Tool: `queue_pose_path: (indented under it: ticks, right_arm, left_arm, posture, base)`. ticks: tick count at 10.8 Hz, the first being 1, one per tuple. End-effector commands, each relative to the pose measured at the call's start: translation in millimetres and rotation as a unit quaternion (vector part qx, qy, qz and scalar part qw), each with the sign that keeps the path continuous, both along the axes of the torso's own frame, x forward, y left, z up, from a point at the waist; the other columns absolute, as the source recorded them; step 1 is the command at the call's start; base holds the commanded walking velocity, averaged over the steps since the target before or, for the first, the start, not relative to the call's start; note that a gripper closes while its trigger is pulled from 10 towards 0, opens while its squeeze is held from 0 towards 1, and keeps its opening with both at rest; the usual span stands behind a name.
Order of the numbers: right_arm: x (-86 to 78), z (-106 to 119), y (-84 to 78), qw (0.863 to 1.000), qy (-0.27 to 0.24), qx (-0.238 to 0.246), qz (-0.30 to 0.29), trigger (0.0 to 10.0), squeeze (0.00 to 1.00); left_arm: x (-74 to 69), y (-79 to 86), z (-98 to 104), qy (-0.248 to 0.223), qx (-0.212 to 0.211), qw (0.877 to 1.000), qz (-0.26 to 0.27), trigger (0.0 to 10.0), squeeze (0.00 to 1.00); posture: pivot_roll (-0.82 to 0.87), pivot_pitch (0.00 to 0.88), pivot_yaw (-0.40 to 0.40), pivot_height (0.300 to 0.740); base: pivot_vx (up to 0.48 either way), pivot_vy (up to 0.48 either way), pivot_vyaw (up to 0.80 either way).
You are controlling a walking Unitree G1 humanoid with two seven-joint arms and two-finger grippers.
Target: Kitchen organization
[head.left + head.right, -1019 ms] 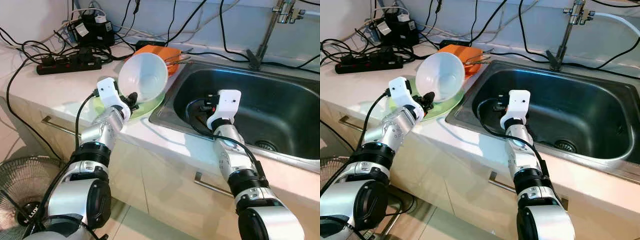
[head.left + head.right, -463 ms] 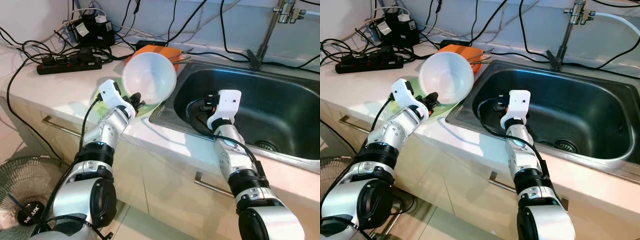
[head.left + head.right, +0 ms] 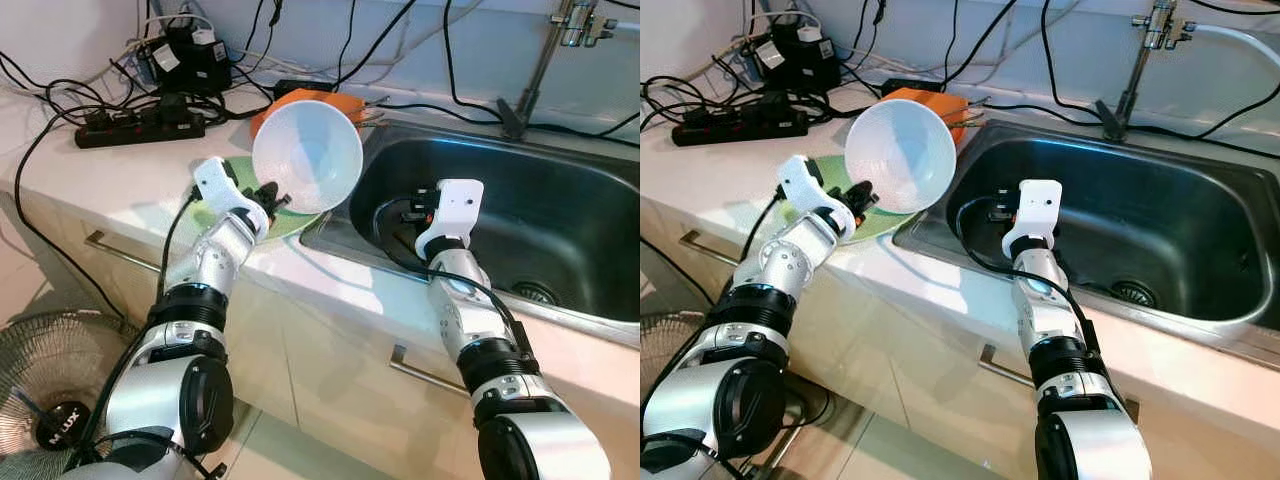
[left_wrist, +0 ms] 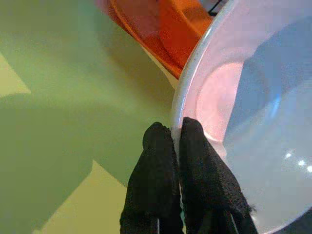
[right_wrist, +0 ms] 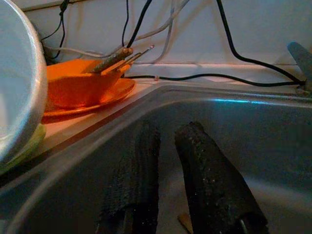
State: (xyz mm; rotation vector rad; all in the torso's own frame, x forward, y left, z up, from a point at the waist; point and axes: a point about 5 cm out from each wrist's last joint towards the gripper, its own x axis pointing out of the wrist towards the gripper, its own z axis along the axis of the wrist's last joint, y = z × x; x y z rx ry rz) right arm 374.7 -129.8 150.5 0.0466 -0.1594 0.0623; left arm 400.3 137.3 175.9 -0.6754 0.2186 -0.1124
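Note:
My left gripper (image 3: 268, 195) is shut on the rim of a white bowl (image 3: 307, 155). It holds the bowl tilted on edge in the air, over the counter's edge next to the steel sink (image 3: 560, 215). In the left wrist view the fingertips (image 4: 158, 141) pinch the bowl's rim (image 4: 187, 78). Below the bowl a green plate (image 3: 222, 208) lies on the counter. Behind it sits an orange bowl (image 5: 80, 80) on an orange plate, with chopsticks (image 5: 122, 57) in it. My right gripper (image 5: 168, 161) hangs over the sink's left side, open by a narrow gap and holding nothing.
A black power strip (image 3: 140, 128), a charger (image 3: 185, 60) and several cables crowd the back left of the counter. The faucet (image 3: 545, 50) stands behind the sink, whose drain (image 3: 535, 292) is at the bottom. A fan (image 3: 40, 380) stands on the floor at the left.
My left gripper has carried the white bowl to the right, closer to the sink. The right arm has not moved.

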Motion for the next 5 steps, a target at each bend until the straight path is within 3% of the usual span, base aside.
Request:
queue_pose_path:
  ticks: [1, 5]
  right_arm:
    - [-1.4, -3.1, -0.2, 1.0, 0.005, 0.001, -0.002, 10.0, 0.0]
    - [-0.8, -2.2, 6.0, 1.0, 0.004, 0.002, 0.007, 10.0, 0.0]
  left_arm:
    - [-2.2, -4.1, -6.4, 0.009, 0.007, 1.0, -0.009, 0.0, 0.0]
    - [-9.8, 3.4, 13.5, -0.091, -0.027, 0.995, 0.012, 0.0, 0.0]
  posture:
    - [0.14, 0.0, 0.077, 0.74]
    - [0.16, 0.0, 0.068, 0.74]
  base:
    - [0.0, 0.0, 0.0]
    - [0.0, 0.0, 0.0]
